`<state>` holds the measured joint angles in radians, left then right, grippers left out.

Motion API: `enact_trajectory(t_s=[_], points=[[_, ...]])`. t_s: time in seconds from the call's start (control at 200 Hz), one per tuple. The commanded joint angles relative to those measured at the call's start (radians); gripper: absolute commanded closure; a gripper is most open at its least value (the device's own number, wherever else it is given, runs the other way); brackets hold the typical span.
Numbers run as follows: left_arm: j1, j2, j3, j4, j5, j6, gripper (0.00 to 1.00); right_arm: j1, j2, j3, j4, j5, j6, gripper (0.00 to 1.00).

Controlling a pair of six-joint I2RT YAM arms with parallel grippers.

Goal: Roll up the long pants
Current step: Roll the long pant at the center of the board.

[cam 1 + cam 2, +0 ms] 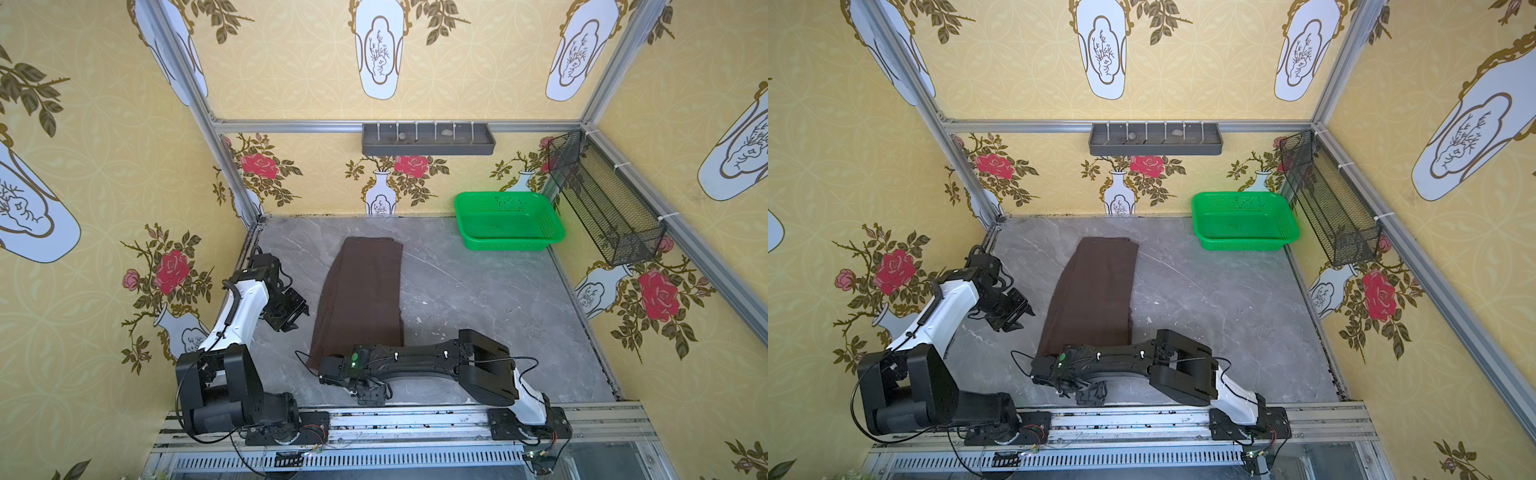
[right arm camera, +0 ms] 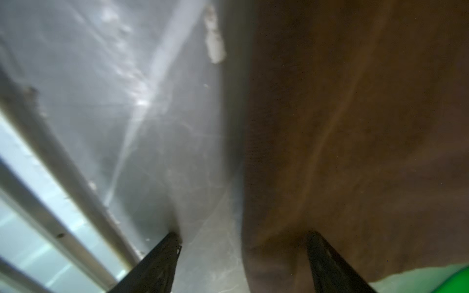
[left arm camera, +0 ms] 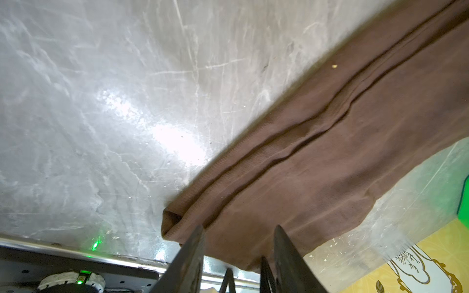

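top views, entry one: the long pants (image 1: 360, 291), a dark brown pair of soft matte trousers. we list them as folded lengthwise, one leg over the other. they lie flat as a long strip on the grey marble-look tabletop (image 1: 498, 316), left of centre, running from the near rail toward the back wall. the right arm hides their near end in both top views.

entry two: the right gripper (image 2: 243, 236), a black two-finger clamp. its jaws are spread wide and straddle an edge of the fabric, one finger over bare table and one over cloth. nothing is pinched between them. the wrist picture is blurred, so we cannot tell whether the tips touch down.

entry three: the left gripper (image 3: 239, 227). its jaws are parted and empty, and it hangs beside the strip's left edge, apart from it.

entry four: a green perforated plastic basket (image 1: 511, 243), in the far right corner, well apart from the pants.

progress, in our judgement: the lengthwise fold is done. we see no rolled turn anywhere, so the whole roll is left, beginning with a grip on one short end.
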<state>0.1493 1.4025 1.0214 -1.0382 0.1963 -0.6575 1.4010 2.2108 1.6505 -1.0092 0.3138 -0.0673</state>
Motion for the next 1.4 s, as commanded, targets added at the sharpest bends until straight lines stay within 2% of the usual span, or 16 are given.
enact_trajectory(t_s=[0.0,0.08,0.17,0.31,0.47,0.585,0.835,1.03,1.185,1.395], points=[[0.005,-0.004,-0.014,0.006,0.023,0.049,0.55,-0.017,0.053,-0.076,0.115,0.215,-0.058,0.28],[0.008,-0.002,-0.017,0.004,0.023,0.069,0.55,-0.040,0.036,-0.144,0.203,0.272,-0.101,0.34],[0.016,0.007,-0.009,0.002,0.032,0.087,0.55,-0.073,0.011,-0.204,0.282,0.271,-0.144,0.41],[0.034,0.017,0.034,-0.014,0.028,0.114,0.55,-0.108,-0.001,-0.216,0.300,0.259,-0.147,0.69],[0.054,0.037,0.066,-0.022,0.028,0.140,0.56,-0.094,-0.001,-0.165,0.243,0.208,-0.119,0.84],[0.065,0.056,0.078,-0.015,0.032,0.146,0.56,-0.075,-0.002,-0.083,0.140,0.107,-0.064,0.87],[0.091,0.095,0.104,0.007,0.048,0.154,0.56,-0.094,-0.007,0.169,-0.119,-0.298,-0.021,0.90],[0.120,0.110,0.124,0.004,0.056,0.168,0.56,-0.234,0.001,0.243,-0.181,-0.552,-0.012,0.94],[0.133,0.126,0.155,-0.013,0.058,0.187,0.56,-0.364,0.080,0.320,-0.235,-0.779,-0.071,0.88],[0.134,0.127,0.194,-0.046,0.080,0.193,0.56,-0.485,0.166,0.388,-0.252,-0.888,-0.105,0.80]])
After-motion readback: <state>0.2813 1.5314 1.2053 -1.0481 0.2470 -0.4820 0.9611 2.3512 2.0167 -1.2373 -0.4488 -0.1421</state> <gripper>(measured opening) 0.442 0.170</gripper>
